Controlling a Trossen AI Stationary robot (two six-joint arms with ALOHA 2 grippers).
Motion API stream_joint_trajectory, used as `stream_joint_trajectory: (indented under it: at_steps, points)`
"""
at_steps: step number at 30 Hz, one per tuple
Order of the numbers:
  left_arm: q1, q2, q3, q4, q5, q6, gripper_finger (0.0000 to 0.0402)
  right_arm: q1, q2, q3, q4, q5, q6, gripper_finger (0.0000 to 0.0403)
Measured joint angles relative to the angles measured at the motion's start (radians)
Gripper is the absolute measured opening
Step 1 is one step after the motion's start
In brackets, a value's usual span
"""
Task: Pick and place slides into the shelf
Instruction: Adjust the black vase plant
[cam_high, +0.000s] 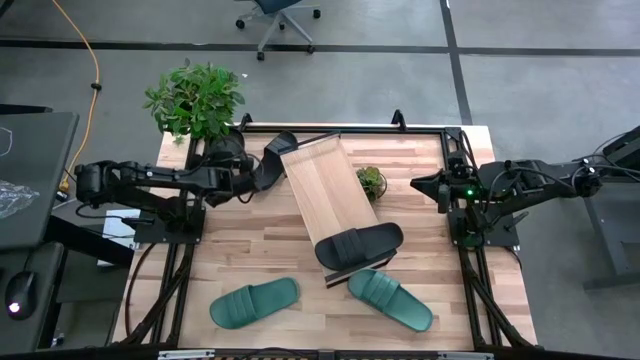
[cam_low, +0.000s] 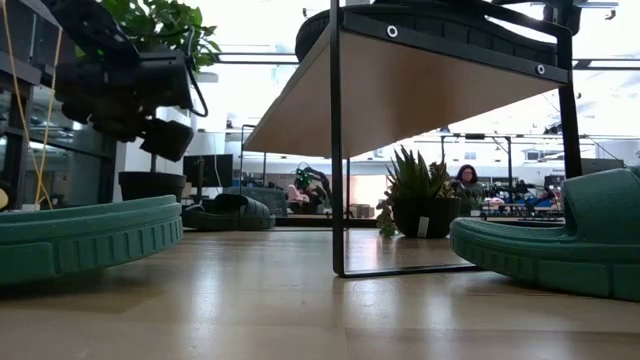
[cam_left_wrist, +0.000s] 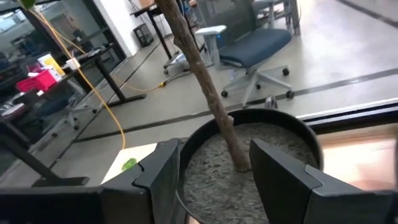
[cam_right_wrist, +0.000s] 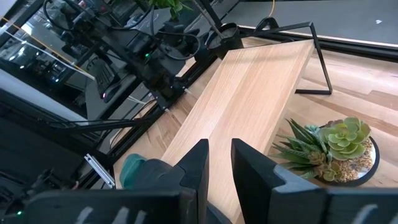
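Grey floor with dark seams surrounds the butcher-block table (cam_high: 260, 255), and an office chair (cam_high: 280, 15) stands beyond its far edge. Lying at an angle across the middle of the table is the shelf (cam_high: 325, 185), a light-wood plank on a thin dark frame. One black slide (cam_high: 360, 244) sits on the shelf's near end. A second black slide (cam_high: 272, 160) lies at the far end of the shelf, just beside the left gripper (cam_high: 245, 178). Two teal slides rest on the tabletop near the front edge: one to the left (cam_high: 254, 302), one to the right (cam_high: 390, 298) close to the shelf's near end.

A small succulent (cam_high: 371, 181) sits just beside the shelf's right edge, and a large potted plant (cam_high: 197, 100) stands at the table's far left corner.

The left gripper hovers by that pot with its fingers (cam_left_wrist: 165, 171) partly spread and nothing between them. The right gripper (cam_high: 436, 187) waits at the table's right side, its fingers (cam_right_wrist: 196, 165) drawn nearly together with only a narrow gap, grasping nothing.
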Motion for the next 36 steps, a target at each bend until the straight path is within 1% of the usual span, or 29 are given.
stream_joint_trajectory:
  at_steps: [6,11,18,22,26,33,36]
  points:
    - [0.031,0.000,0.000,0.014,0.000,0.028,0.0184,0.000,0.000,0.000,0.000,0.001,-0.003,0.0060]
    - [0.064,-0.001,0.000,0.073,0.000,0.117,0.0181,0.000,0.000,0.000,-0.006,0.005,-0.003,0.0060]
    - [0.094,-0.003,0.000,0.221,0.053,0.230,0.0167,0.000,0.000,0.000,-0.011,0.014,-0.003,0.0060]
    - [0.130,-0.009,0.000,0.233,0.060,0.267,0.0163,0.000,0.000,0.000,-0.011,0.014,0.002,0.0060]
    - [0.170,-0.019,0.000,0.250,0.101,0.294,0.0163,0.000,0.000,0.000,-0.011,0.014,0.007,0.0060]
    - [0.211,-0.022,0.000,0.361,0.142,0.456,0.0163,0.000,0.000,0.000,-0.011,0.015,0.004,0.0060]
    - [0.238,-0.022,0.000,0.398,0.160,0.483,0.0162,0.000,0.000,0.000,-0.011,0.015,0.004,0.0060]
